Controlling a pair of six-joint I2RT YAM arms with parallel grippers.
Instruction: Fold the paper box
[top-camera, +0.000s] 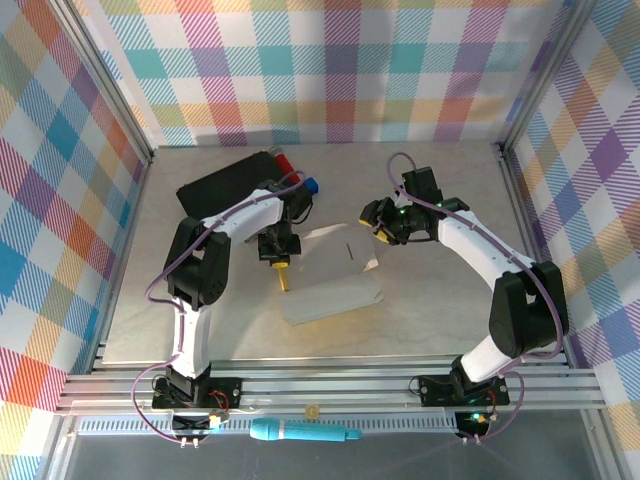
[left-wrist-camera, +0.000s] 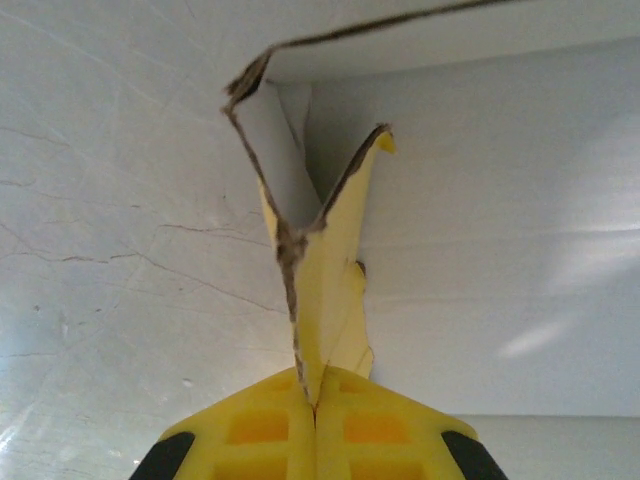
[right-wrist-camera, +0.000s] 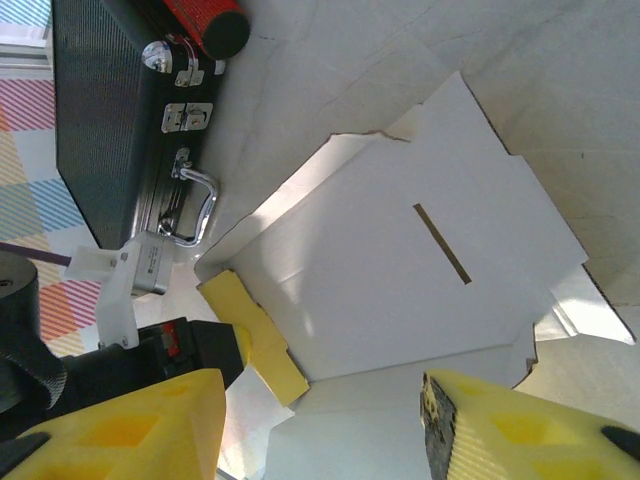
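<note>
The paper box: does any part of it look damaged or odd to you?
Yes. The paper box lies mostly flat, pale side up, but its yellow flap, pinched in the shut left end effector, has ragged, brownish, frayed edges and is bent into a V, so it looks worn or torn there.

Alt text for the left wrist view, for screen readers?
The left gripper is shut on a yellow flap of the paper box, seen close up. The box's pale panel spreads to the right; veined white table lies to the left.
</note>
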